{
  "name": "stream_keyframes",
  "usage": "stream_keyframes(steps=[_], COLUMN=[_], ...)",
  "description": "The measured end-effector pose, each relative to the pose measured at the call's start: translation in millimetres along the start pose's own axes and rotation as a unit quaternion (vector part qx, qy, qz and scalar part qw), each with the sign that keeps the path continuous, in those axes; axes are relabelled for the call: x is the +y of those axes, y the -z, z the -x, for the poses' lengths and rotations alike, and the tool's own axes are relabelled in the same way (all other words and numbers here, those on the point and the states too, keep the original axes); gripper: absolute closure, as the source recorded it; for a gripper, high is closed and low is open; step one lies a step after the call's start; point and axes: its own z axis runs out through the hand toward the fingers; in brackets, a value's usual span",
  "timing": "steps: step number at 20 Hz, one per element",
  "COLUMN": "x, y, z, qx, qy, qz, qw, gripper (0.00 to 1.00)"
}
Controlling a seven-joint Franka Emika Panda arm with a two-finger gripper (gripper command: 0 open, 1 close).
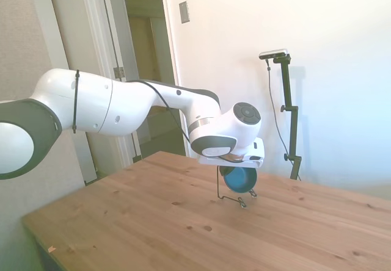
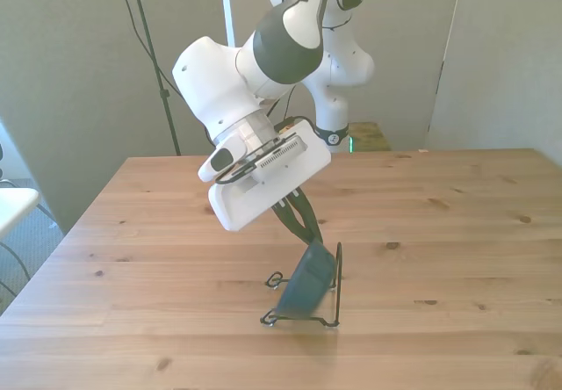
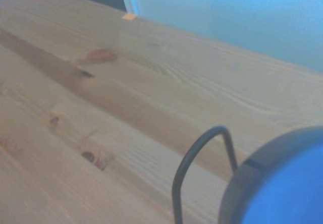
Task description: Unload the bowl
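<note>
One bowl [image 1: 239, 179], small, round, dark teal-blue, smooth. Standing on edge in the rack, tilted, directly beneath the gripper [image 2: 305, 228] and held in its fingertips. In the side view the hollow side is turned toward the camera; in the front view only the dark outer face shows [image 2: 304, 285], leaning toward the front view's left at its foot. In the wrist view, a blurred blue curve with a dark rim [image 3: 282, 183].

One wire rack [image 2: 307, 306], thin, black. Below the gripper, resting on the table; an upright hoop just beside the bowl's rim on the front view's right, small curled feet flat on the wood. In the side view a slim upright wire [image 1: 220, 182] on the arm's side of the bowl, base loops under it. In the wrist view one rounded loop [image 3: 202, 163], out of focus, next to the bowl's rim.

One gripper, on a white arm, angled down over the bowl's upper rim. Dark fingers reaching to the rim; clamped on the bowl.

One wooden table [image 2: 457, 232], pale knotty planks, under rack and gripper.
</note>
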Motion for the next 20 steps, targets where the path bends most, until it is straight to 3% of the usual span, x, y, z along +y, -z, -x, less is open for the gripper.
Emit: stream_keyframes(steps=[5, 10, 15, 20], x=[-13.3, -32.7, -60.4, -93.8], y=[24.9, 38.6, 37.6, 17.3], z=[2.1, 41.6, 92.3, 142.9], qx=[0.03, 0.021, -0.017, -0.084], qy=[0.014, 0.013, 0.014, -0.023], qz=[-0.009, 0.0, 0.028, 0.073], qw=[0.9994, 0.9997, 0.9994, 0.9935], gripper=[1.0, 1.0, 1.0, 1.0])
